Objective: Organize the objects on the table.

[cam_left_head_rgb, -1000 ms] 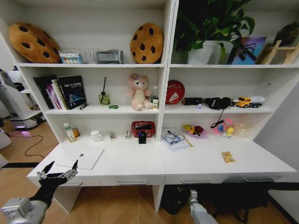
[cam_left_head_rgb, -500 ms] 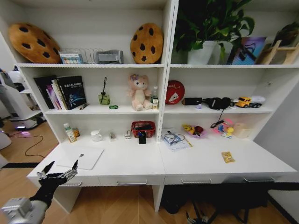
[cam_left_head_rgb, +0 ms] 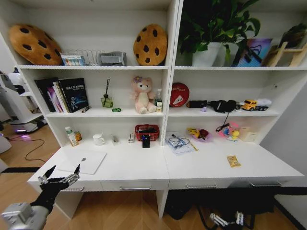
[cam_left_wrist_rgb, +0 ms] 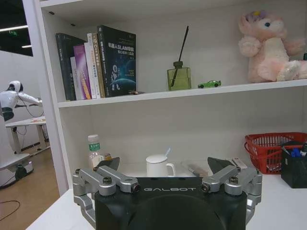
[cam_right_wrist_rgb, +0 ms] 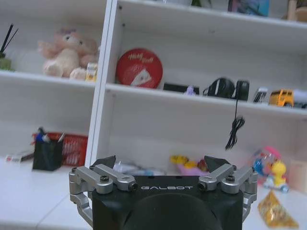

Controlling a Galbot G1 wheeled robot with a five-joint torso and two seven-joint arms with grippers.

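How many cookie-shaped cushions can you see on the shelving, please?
2, both on the top shelf: one cookie cushion leans at the far left end, the other cookie cushion stands upright beside the central divider. Others may be hidden beyond the view's edges.

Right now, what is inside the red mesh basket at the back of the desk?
The red mesh basket holds something dark, but its mesh wall hides what that is. A black pen holder stands in front of the basket and covers part of it.
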